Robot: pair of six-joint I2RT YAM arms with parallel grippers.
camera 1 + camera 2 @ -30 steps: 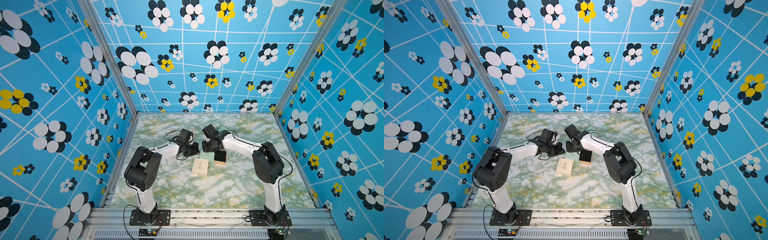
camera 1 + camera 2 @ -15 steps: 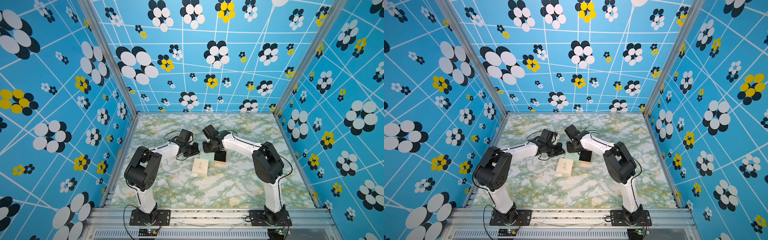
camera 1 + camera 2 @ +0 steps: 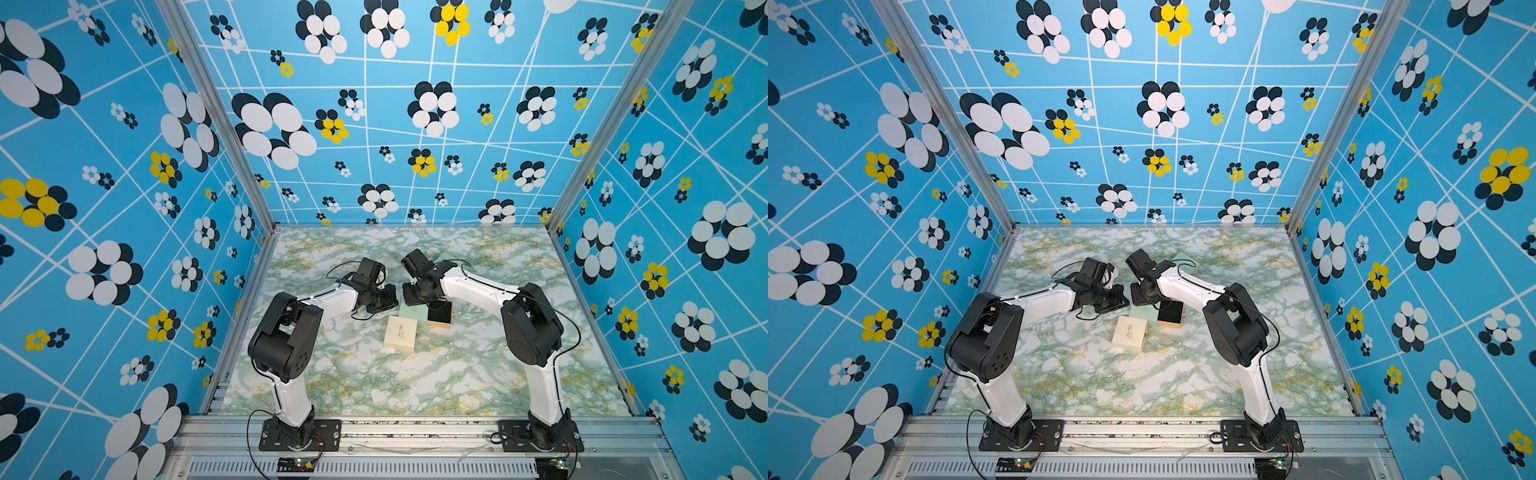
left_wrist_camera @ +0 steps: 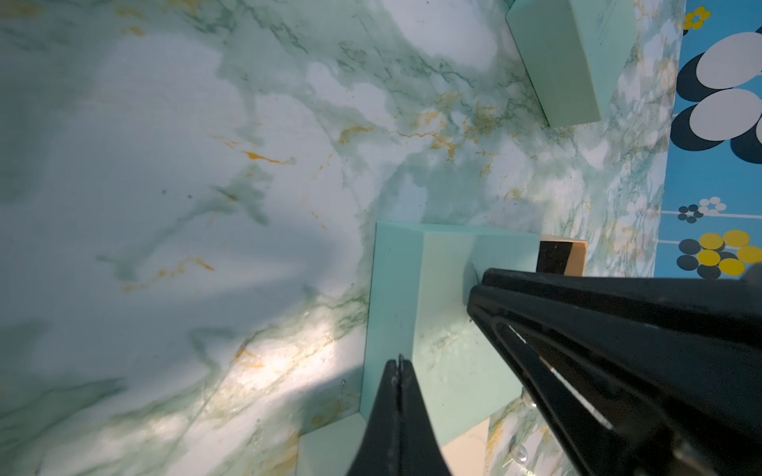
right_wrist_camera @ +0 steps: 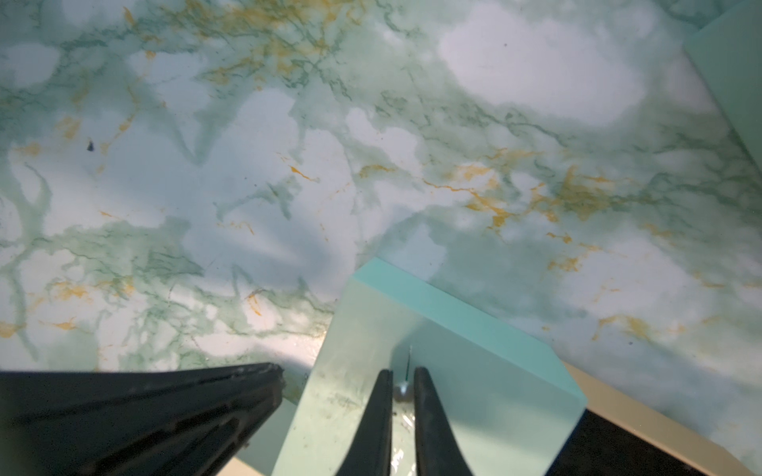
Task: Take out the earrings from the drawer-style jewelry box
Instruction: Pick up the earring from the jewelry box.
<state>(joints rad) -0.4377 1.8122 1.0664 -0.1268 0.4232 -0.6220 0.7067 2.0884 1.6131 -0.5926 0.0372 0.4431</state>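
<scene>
right hand (image 5: 403, 371) flanks round earring (image 5: 402, 388), pinch unclear | left hand (image 4: 398, 362) pressed together | risk: it squirts off mint box (image 3: 411, 311), 1 o'clock of cream box (image 3: 400, 332)

From my station I see the marbled green-and-white surface (image 3: 415, 386) with yellow veins, boxed in by blue walls (image 3: 124, 166) printed with white lines and black, white and yellow flowers. An aluminium rail (image 3: 415, 430) runs along the near edge. An open mint box (image 4: 445, 313) lies flat near the middle of the surface, and a second mint box (image 4: 565, 62) sits well apart from it, toward the back wall. In the right wrist view I can make out a small dark speck (image 5: 90, 145) on the marbling.
</scene>
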